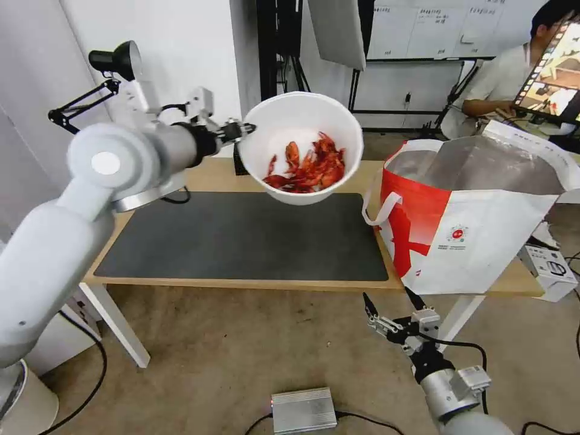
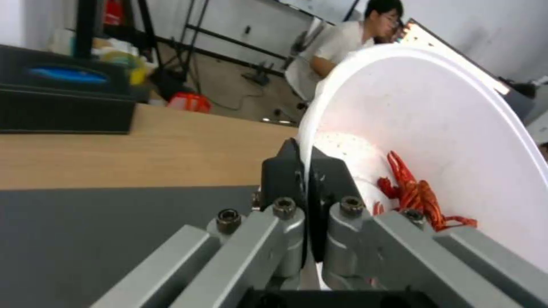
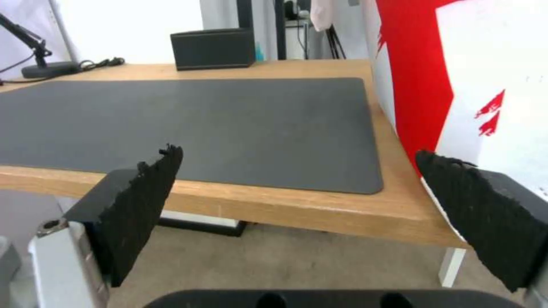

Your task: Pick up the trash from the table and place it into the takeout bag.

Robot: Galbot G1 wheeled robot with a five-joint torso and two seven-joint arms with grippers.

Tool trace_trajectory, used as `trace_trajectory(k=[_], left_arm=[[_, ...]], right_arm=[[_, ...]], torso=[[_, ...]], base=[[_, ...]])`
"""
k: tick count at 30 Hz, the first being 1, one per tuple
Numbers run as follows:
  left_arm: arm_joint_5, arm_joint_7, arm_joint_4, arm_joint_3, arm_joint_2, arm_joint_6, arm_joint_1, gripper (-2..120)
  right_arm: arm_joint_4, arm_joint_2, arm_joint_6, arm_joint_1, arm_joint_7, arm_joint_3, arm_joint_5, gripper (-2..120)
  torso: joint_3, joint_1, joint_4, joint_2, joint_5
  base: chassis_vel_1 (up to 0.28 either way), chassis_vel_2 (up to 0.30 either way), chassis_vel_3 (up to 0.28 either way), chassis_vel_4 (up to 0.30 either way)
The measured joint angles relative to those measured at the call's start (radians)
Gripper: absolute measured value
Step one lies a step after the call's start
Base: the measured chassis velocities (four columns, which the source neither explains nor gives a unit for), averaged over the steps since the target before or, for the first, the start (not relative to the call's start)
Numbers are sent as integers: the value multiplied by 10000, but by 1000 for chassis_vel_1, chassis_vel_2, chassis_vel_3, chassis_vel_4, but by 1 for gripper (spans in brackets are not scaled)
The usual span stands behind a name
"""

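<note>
Light-wood table (image 1: 217,176) with dark grey mat (image 1: 241,238); mat surface bare beneath the lifted load. Black box (image 3: 212,48) and desk lamp (image 1: 115,60) at far edge, not part of the job.

Left gripper (image 1: 244,128) raised above the table, pinching rim of white bowl (image 1: 302,121); in left wrist view, fingers (image 2: 285,179) pressed onto the thin wall from both sides. Bowl held clear of the mat, tipped with open face toward the head camera; red crayfish shells (image 1: 308,166) slumped into its low side.

Takeout bag (image 1: 483,241) upright at the table's right end, foil-lined mouth open upward. Key relation: bag mouth lies to the right of the bowl and about level with its lower edge, gap between them. Judged: carry rightward, keep height to clear near rim of bag.

Right gripper (image 1: 393,305) low, in front of table edge, just below the bag, fingers spread, holding nothing. Nearer the bag, but idle.
</note>
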Motion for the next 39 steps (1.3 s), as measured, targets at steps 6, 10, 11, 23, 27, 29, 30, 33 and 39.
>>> trace_trajectory(k=[6, 10, 11, 23, 27, 29, 30, 33, 39], left_arm=[[59, -129, 687, 754, -862, -144, -991, 0], [128, -133, 1180, 982, -1321, -215, -1563, 0], [128, -133, 1180, 982, -1321, -215, -1563, 0], [523, -215, 2256, 1772, -2714, -358, -2505, 0], [720, -230, 2656, 1953, -3227, -465, -2710, 0], [808, -235, 2896, 2051, -3547, -467, -2796, 0], [869, -240, 3007, 2082, -3680, -467, -2818, 0], [1013, -317, 3265, 2158, -3991, -467, -2853, 0], [1445, -822, 3751, 2424, -4550, -385, -2998, 0]], right_arm=[[0, 0, 0, 0, 1, 0, 0, 100], [0, 0, 0, 0, 0, 0, 0, 100], [0, 0, 0, 0, 0, 0, 0, 100], [1, 0, 0, 0, 0, 0, 0, 100], [0, 0, 0, 0, 0, 0, 0, 100], [0, 0, 0, 0, 0, 0, 0, 100], [0, 0, 0, 0, 0, 0, 0, 100], [0, 1, 0, 0, 0, 0, 0, 100], [0, 0, 0, 0, 0, 0, 0, 100]], torso=[[-1, 0, -1, 0, 3], [-2, 0, -2, 0, 2], [-2, 0, -2, 0, 2], [-1, 0, 0, -1, 1], [-1, 0, 0, 0, 2], [-1, 0, 0, 0, 1], [-1, 0, 0, 0, 2], [-1, 0, 0, -1, 1], [-1, 0, 0, 0, 2]], base=[[0, 0, 0, 0], [0, 0, 0, 0], [0, 0, 0, 0], [0, 0, 0, 0], [0, 0, 0, 0], [0, 0, 0, 0], [0, 0, 0, 0], [0, 0, 0, 0], [0, 0, 0, 0]])
